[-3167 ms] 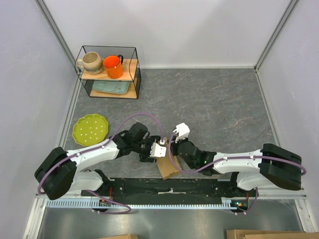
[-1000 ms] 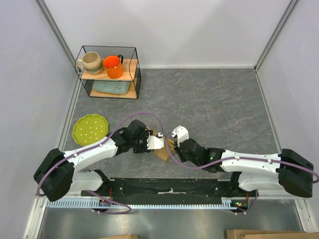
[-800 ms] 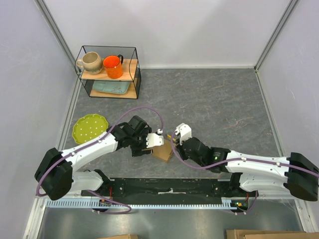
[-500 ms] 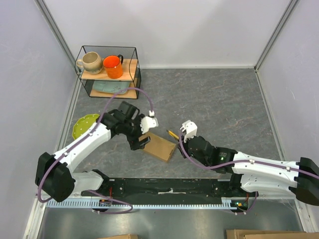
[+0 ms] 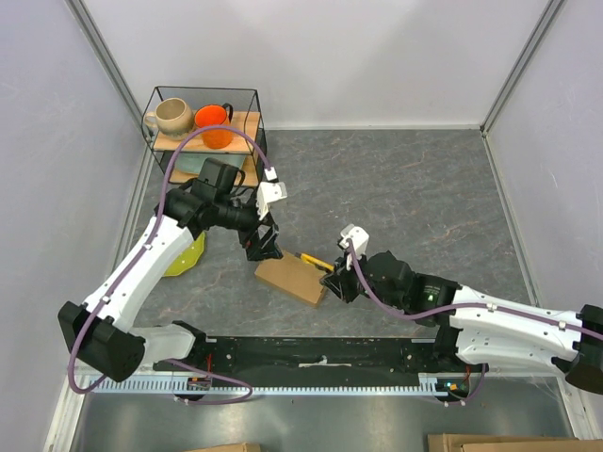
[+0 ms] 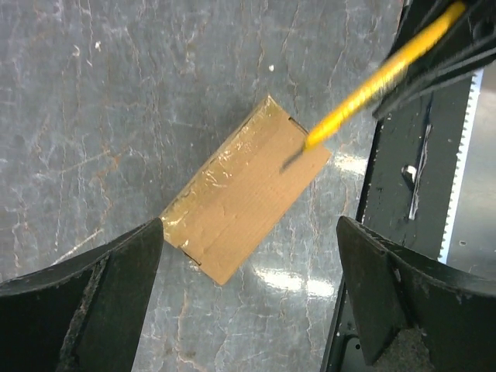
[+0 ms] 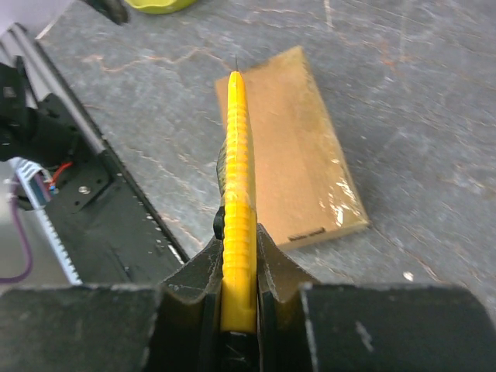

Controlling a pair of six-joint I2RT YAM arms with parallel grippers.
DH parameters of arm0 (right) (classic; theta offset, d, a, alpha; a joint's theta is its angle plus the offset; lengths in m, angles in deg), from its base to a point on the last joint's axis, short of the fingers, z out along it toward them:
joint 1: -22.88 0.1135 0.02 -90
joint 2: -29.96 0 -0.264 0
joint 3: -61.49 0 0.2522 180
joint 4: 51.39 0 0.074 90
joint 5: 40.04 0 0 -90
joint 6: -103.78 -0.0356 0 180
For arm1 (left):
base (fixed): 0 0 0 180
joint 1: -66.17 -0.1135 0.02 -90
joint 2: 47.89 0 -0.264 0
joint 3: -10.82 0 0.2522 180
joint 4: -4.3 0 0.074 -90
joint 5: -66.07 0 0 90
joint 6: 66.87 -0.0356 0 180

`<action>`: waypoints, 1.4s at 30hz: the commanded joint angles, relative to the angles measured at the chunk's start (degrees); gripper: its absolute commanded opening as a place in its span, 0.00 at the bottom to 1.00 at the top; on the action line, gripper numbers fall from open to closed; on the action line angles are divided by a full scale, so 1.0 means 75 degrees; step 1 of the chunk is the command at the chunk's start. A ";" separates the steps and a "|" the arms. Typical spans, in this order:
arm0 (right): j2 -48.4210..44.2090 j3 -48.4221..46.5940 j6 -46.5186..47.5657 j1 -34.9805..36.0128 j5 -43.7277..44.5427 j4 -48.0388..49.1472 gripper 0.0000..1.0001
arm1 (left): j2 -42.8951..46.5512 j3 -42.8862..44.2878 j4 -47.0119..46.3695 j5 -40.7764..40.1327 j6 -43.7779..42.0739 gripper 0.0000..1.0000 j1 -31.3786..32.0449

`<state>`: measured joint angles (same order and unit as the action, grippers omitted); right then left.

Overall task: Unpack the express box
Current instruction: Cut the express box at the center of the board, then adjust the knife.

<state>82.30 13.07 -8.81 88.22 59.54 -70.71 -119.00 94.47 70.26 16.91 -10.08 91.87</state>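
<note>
The express box (image 5: 290,280) is a flat brown cardboard box with clear tape, lying flat on the grey table near the front edge. My left gripper (image 5: 265,250) hovers well above and behind it, open, with nothing between its fingers; from the left wrist, the box (image 6: 246,200) lies below the wide-spread fingers (image 6: 101,310). My right gripper (image 5: 337,271) is shut on a yellow utility knife (image 5: 314,261). The knife (image 7: 239,194) points left over the box, and its tip (image 6: 298,155) hovers at the box's corner.
A green plate (image 5: 189,255) lies left of the box, partly hidden by the left arm. A wire shelf rack (image 5: 209,137) at the back left holds a beige mug, an orange mug and a teal tray. The black base rail (image 5: 320,356) runs along the near edge.
My left gripper let go of the box, opened wide and rose back to the left. The box went from tilted between the grippers to flat on the table. The right gripper kept the knife.
</note>
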 commanded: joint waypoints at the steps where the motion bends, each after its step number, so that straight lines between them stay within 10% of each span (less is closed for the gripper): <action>1: 0.0334 -0.0781 0.0152 -0.0017 -0.1089 0.0542 0.00 | -0.0198 0.0572 0.0750 0.0309 -0.0057 0.99 0.0323; 12: 0.0803 -0.1402 0.0293 -0.0064 -0.2214 0.0683 0.00 | -0.0549 0.1005 0.2413 0.1702 -0.2262 0.95 0.0500; 18: 0.1026 -0.1567 0.0457 -0.0286 -0.2591 0.0695 0.00 | -0.0889 0.1275 0.2998 0.2019 -0.2708 0.59 0.0593; 22: 0.0769 -0.1555 0.0563 -0.0520 -0.2485 0.0695 0.00 | -0.1053 0.1322 0.3480 0.1961 -0.3048 0.12 0.0594; 30: 0.0463 -0.1567 0.0750 -0.0930 -0.2532 0.0695 0.00 | -0.1042 0.1229 0.3797 0.2148 -0.3025 0.04 0.0606; 38: -0.0262 -0.0784 0.0071 -0.0931 -0.1560 0.2544 0.75 | -0.0796 0.1099 0.1905 0.3389 -0.0580 0.02 -0.0071; 42: -0.0848 -0.0220 -0.0281 -0.0943 -0.1371 0.3318 0.88 | -0.1147 0.1743 0.1500 0.4104 0.0782 0.02 -0.0531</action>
<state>79.43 8.02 -7.74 81.27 45.99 -56.33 -126.67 102.95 87.86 39.16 -17.23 90.75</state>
